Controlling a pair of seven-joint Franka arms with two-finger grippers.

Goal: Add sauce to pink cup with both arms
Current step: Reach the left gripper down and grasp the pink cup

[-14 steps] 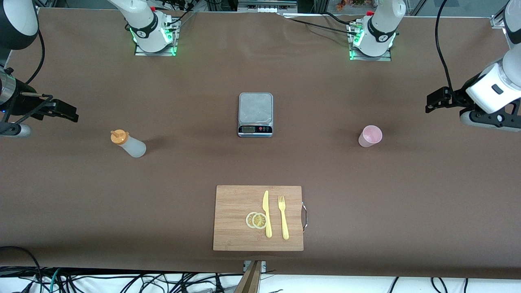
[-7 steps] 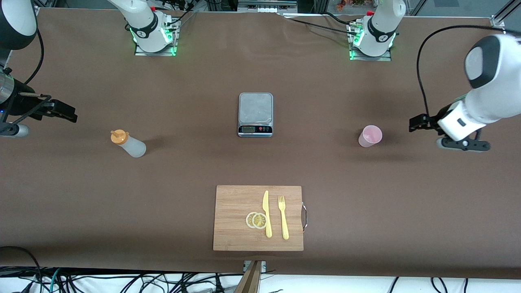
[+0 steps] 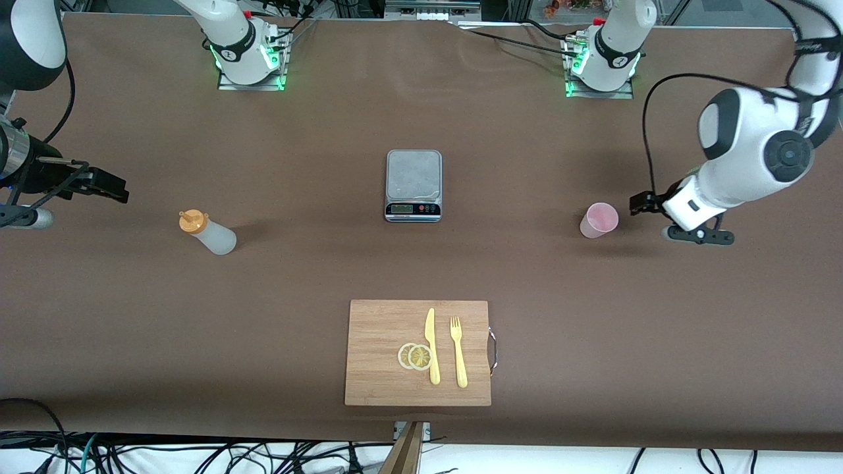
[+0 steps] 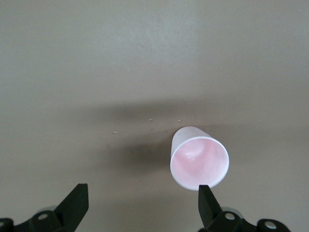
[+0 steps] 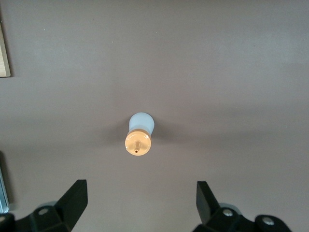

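Note:
The pink cup (image 3: 598,220) stands upright and empty toward the left arm's end of the table. It also shows in the left wrist view (image 4: 199,163). My left gripper (image 3: 642,203) is open, well above the table beside the cup and apart from it, on the side toward the left arm's end; in the left wrist view (image 4: 142,203) one fingertip overlaps the cup's rim. The sauce bottle (image 3: 206,233) with its orange cap stands toward the right arm's end, and shows in the right wrist view (image 5: 140,134). My right gripper (image 3: 108,186) is open and empty, above the table at that end, apart from the bottle (image 5: 140,200).
A silver kitchen scale (image 3: 413,185) sits at the table's middle. Nearer the front camera, a wooden cutting board (image 3: 382,322) carries two lemon slices (image 3: 415,356), a yellow knife (image 3: 431,345) and a yellow fork (image 3: 458,351). Its corner shows in the right wrist view (image 5: 4,50).
My left arm has swung in from the table's end and come down, bringing its gripper nearer the pink cup. The right gripper has barely moved.

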